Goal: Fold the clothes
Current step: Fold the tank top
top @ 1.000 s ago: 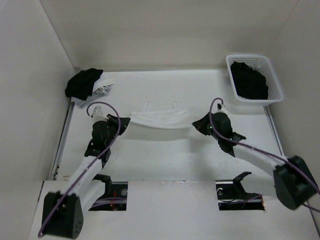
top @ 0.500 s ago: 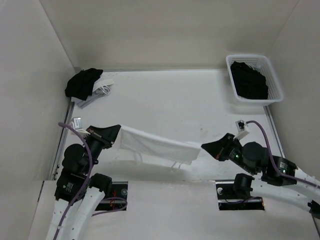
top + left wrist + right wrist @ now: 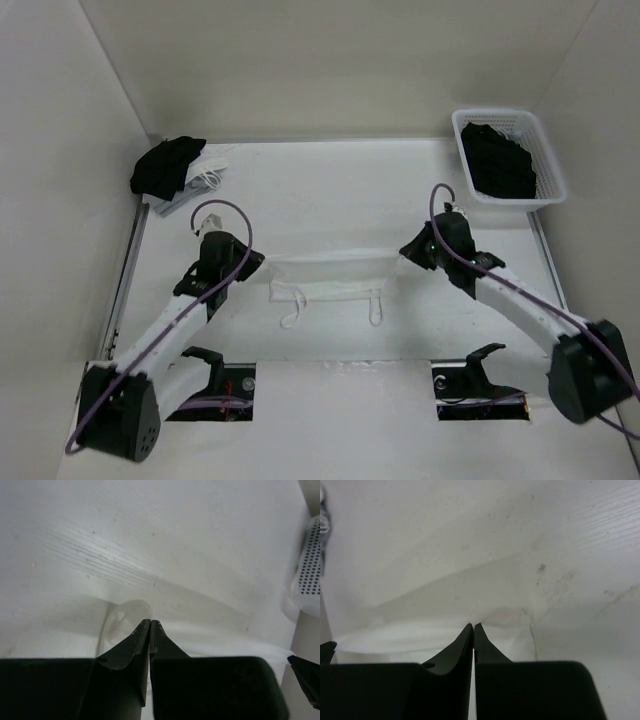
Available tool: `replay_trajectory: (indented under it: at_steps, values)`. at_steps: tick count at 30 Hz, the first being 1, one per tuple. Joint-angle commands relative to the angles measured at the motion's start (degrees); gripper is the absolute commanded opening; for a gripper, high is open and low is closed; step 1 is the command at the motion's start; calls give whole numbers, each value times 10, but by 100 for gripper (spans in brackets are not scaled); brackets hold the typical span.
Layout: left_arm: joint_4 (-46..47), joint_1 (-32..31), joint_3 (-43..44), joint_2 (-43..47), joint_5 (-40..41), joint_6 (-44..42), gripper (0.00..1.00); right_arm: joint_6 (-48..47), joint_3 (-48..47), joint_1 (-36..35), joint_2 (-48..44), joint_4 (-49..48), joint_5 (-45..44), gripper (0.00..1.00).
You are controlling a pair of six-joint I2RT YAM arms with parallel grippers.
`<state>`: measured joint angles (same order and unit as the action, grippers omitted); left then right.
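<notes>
The left tool (image 3: 256, 262) and right tool (image 3: 404, 250) each pinch one end of the white camisole (image 3: 325, 272), stretched between them over the worktop (image 3: 330, 190).

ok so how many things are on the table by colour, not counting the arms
white: 3 (camisole, basket, strappy piece)
black: 2 (bundle, clothes in the basket)
grey: 1 (folded cloth)
total: 6
</notes>
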<state>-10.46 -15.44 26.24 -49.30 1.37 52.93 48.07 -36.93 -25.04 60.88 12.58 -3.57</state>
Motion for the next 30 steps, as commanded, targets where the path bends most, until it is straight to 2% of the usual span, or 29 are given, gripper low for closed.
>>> replay_trajectory:
  at_steps: [1,6,10,17,24,30]
  values:
    - [199,17,24,-119,13,-6,1,-39,-36,39,104,-146,96,5]
    - [307,39,99,-307,8,24,1,-42,-129,81,268,-190,123,6]
    - [332,56,148,-380,-7,33,1,-40,-180,102,329,-201,135,6]
    - [349,42,87,-305,-14,32,2,-41,-152,101,304,-208,127,6]
    - [359,51,-2,-241,-38,26,3,-36,-65,86,246,-228,103,6]
    - [364,47,-93,-147,-47,27,3,-26,20,60,169,-235,74,6]
